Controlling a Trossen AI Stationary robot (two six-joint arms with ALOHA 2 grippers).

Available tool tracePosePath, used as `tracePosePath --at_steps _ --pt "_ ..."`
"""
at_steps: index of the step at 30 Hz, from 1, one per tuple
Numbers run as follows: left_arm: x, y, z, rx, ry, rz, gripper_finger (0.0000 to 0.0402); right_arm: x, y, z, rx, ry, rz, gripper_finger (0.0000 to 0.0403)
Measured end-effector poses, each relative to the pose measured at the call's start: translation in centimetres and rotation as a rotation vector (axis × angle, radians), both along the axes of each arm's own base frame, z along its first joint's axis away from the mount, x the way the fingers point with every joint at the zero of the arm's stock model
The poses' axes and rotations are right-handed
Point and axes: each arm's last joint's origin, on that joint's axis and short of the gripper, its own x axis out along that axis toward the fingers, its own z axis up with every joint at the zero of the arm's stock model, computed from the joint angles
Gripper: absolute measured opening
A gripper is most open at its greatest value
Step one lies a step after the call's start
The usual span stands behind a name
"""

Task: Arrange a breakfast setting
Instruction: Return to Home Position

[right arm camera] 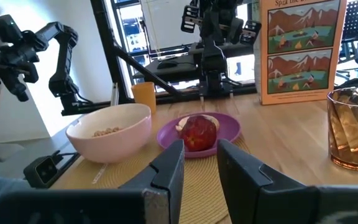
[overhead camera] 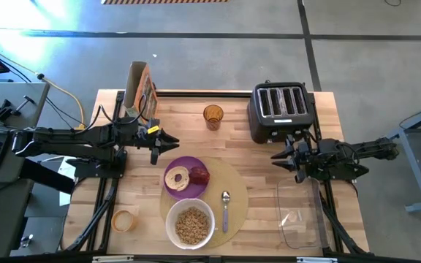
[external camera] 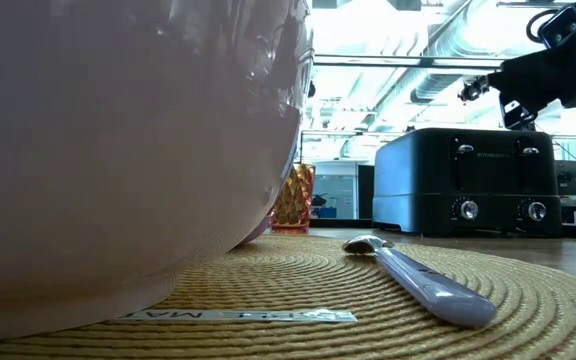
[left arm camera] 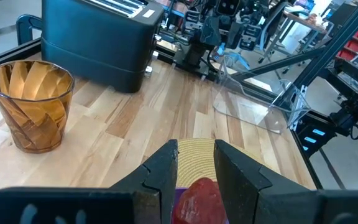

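The round tan mat [overhead camera: 234, 191] lies at the table's near middle. On it stand the purple plate [overhead camera: 188, 162] with the bagel [overhead camera: 176, 177] and the red apple [overhead camera: 199, 175], the white bowl [overhead camera: 190, 224] of brown cereal, and the small spoon [overhead camera: 225, 208] lying flat to the bowl's right. My left gripper [overhead camera: 172, 144] hovers just beyond the plate's far left edge, open and empty; its wrist view shows the apple [left arm camera: 194, 199] below the fingers. My right gripper [overhead camera: 276, 155] hovers to the right of the mat, in front of the toaster, open and empty, pointing at the plate [right arm camera: 229, 127].
The black four-slot toaster [overhead camera: 282, 109] stands at the far right, an amber glass [overhead camera: 213, 117] at the far middle, a cereal box [overhead camera: 141, 88] at the far left. A clear container [overhead camera: 298, 215] lies at the near right, a small orange cup [overhead camera: 123, 220] at the near left.
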Motion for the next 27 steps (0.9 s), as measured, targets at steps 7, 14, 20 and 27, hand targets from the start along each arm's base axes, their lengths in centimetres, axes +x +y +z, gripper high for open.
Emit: tracePosePath --at_steps 7,14,20,27 --pt "0.0 0.0 0.0 0.0 0.0 0.0 0.0095 0.0 0.0 0.0 0.003 0.001 0.006 0.0085" --pt "-0.4 -0.1 0.4 0.004 -0.027 0.0 0.0095 0.0 0.0 0.0 0.002 0.002 0.006 0.0085" --pt "-1.9 -0.3 1.7 0.016 -0.121 -0.002 0.0095 0.0 0.0 0.0 0.002 0.002 0.006 0.0085" --pt "-4.0 -1.4 0.5 0.028 -0.288 -0.063 0.0095 0.0 0.0 0.0 0.002 0.003 0.006 0.0085"
